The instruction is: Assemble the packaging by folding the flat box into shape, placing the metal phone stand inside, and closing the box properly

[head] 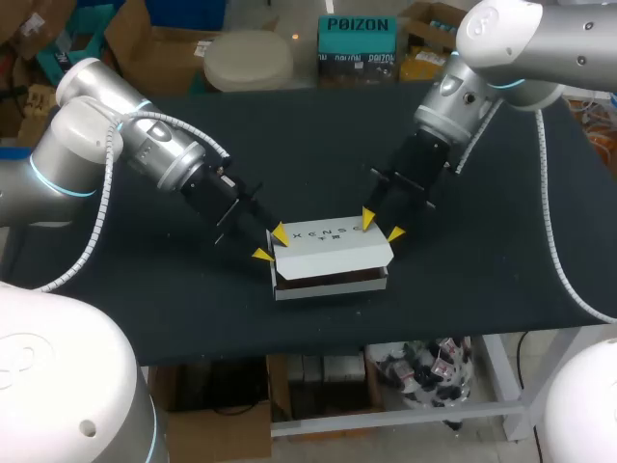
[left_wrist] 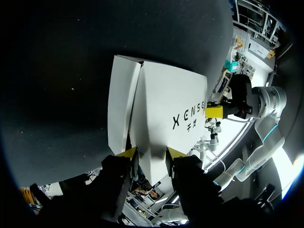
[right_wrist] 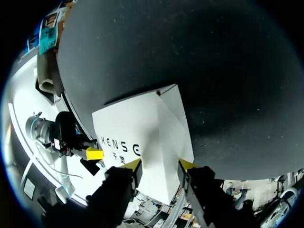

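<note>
Two arms are meeting over the dark bench [head: 125,289], one at each end of the white box [head: 331,260]. Starting at the left, our left arm [head: 92,145] is entering the head view from that side, and the left end effector [head: 271,245] is sitting at the box's left end. The left wrist view is showing what the head view cannot: the yellow fingertips [left_wrist: 127,152] are pressing on that end from both sides, so this end effector is clamped on the box. That view is also showing a crease running along the white top, with a narrower side panel [left_wrist: 118,104] sloping away beside it.

In the middle, the box is lying toward the bench's front edge. The head view is showing the gap under the slightly raised lid [head: 328,243], where the brown inside [head: 328,280] is peeking out along the front.

At the right, our right arm [head: 521,39] is entering from the far right corner, with the right end effector [head: 382,228] at the box's right end. Its wrist view is showing both fingers touching the box from opposite sides, gripping it likewise. Each wrist view is catching one yellow tip of the other arm's end effector at the box's far end.
</note>
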